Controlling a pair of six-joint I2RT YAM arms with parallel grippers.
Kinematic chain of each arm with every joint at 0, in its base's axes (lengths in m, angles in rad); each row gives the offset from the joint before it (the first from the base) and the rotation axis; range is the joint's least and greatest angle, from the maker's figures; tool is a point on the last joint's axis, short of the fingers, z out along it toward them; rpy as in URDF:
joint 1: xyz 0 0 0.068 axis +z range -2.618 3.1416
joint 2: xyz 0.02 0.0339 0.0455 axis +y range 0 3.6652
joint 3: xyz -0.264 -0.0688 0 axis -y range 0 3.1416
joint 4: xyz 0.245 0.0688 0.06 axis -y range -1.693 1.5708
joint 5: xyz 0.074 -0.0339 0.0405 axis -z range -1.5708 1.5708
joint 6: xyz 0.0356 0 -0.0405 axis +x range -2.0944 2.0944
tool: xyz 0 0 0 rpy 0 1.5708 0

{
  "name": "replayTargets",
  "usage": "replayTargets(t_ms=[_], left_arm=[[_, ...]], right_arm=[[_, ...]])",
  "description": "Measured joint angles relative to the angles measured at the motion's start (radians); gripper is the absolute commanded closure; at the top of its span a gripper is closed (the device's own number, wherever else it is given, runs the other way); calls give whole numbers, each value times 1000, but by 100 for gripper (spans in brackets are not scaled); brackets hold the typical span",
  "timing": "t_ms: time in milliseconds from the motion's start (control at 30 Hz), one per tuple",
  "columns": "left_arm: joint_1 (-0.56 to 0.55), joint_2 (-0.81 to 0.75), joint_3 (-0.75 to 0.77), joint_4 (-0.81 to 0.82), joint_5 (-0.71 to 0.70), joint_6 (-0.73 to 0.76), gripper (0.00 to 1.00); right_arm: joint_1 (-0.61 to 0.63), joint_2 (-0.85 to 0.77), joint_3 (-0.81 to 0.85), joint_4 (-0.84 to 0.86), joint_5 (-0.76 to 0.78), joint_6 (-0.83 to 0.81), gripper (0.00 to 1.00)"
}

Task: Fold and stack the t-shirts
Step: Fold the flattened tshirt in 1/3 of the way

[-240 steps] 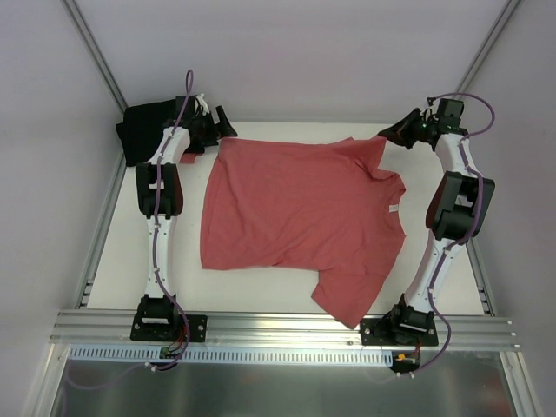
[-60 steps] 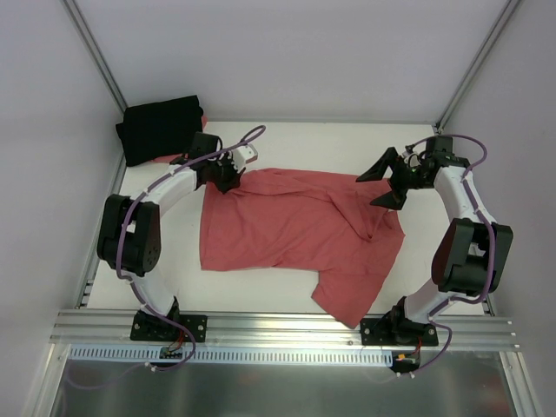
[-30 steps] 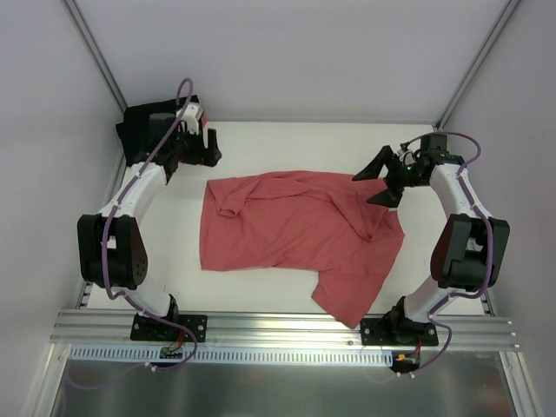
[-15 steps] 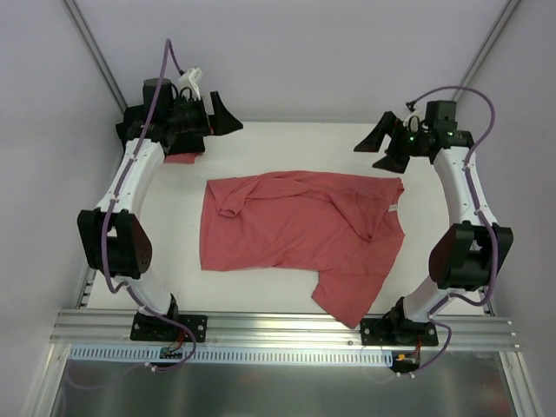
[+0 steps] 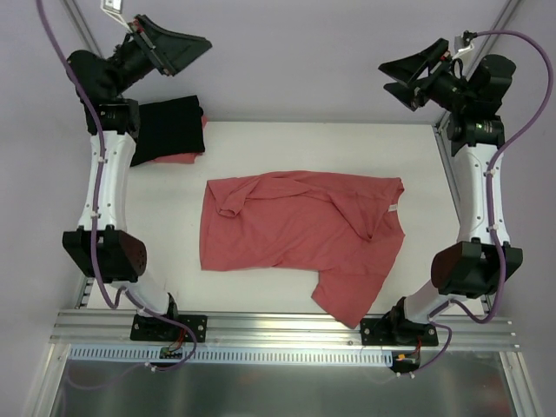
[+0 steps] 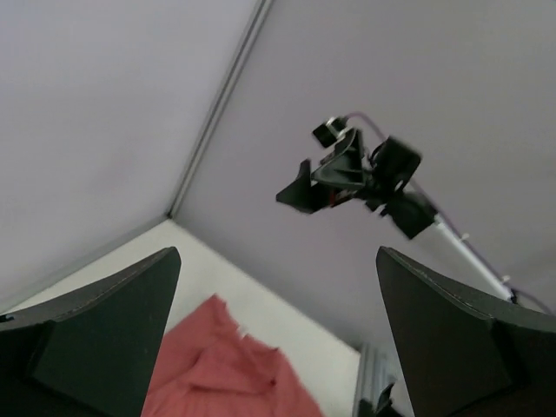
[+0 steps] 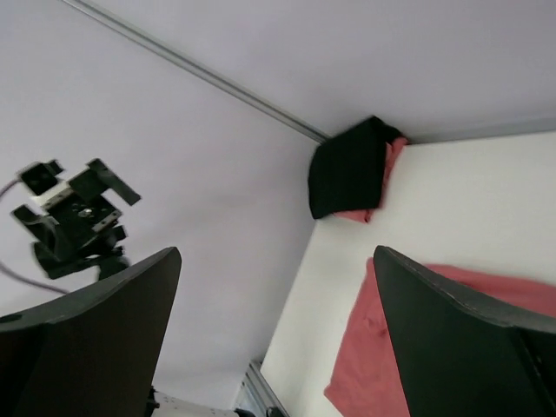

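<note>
The coral-red t-shirt (image 5: pixel 295 230) lies spread on the white table (image 5: pixel 261 152). Its far edge is folded over toward the front, a sleeve trails to the near right, and a white neck label (image 5: pixel 393 208) shows at the right. The black t-shirt (image 5: pixel 169 129) sits folded in the back-left corner, with a strip of red cloth (image 5: pixel 184 158) showing under it. My left gripper (image 5: pixel 187 52) hangs open high above the black shirt and holds nothing. My right gripper (image 5: pixel 388 76) hangs open high over the back-right corner, also with nothing in it. Between the right wrist's fingers I see the black shirt (image 7: pixel 347 178) and the red one (image 7: pixel 391 347).
Pale walls close in the table at the back and both sides, with metal posts (image 5: pixel 91 39) in the corners. An aluminium rail (image 5: pixel 278 326) carrying both arm bases runs along the near edge. The left wrist view shows the right gripper (image 6: pixel 347 169) across the table.
Both arms have risen from near the table's back corners to high above it, the left gripper open throughout, the right one closed at first and now open. The red shirt, its far edge folded over, has lain still for the last second.
</note>
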Motion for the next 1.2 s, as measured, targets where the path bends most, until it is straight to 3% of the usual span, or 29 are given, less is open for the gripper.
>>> replayTargets(t_ms=[133,200,267,400,533,667,767,867,967,1067,1133,1200], left_arm=[[78,150,16,510,-46,-520,1],[104,232,45,593,-57,-665,1],[122,256,28,551,-53,-698,1],[136,209,22,262,-17,-510,1],[138,132,233,-247,-53,-76,1],[139,-32,312,-510,-84,226,1],[155,-165,255,-540,-78,294,1],[221,-276,87,-473,-50,260,1],[350,-341,-180,-238,-3,93,1],[462,-296,-355,-28,24,-92,1],[499,-237,-340,-129,16,-61,1],[506,-203,-257,-317,-42,73,1]], right_arm=[[-29,-2,-67,260,-39,233,1],[-35,6,-70,321,-67,314,1],[-37,9,-67,362,-95,358,1],[-37,7,-43,360,-123,366,1],[-37,-2,-9,262,-126,291,1],[-38,-13,40,130,-115,171,1],[-38,-29,97,-27,-68,50,1],[-38,-58,158,-216,42,-75,0],[-26,-100,219,-401,205,-196,1],[5,-144,272,-528,352,-294,1],[23,-166,299,-581,410,-344,1],[31,-180,318,-624,458,-382,1]])
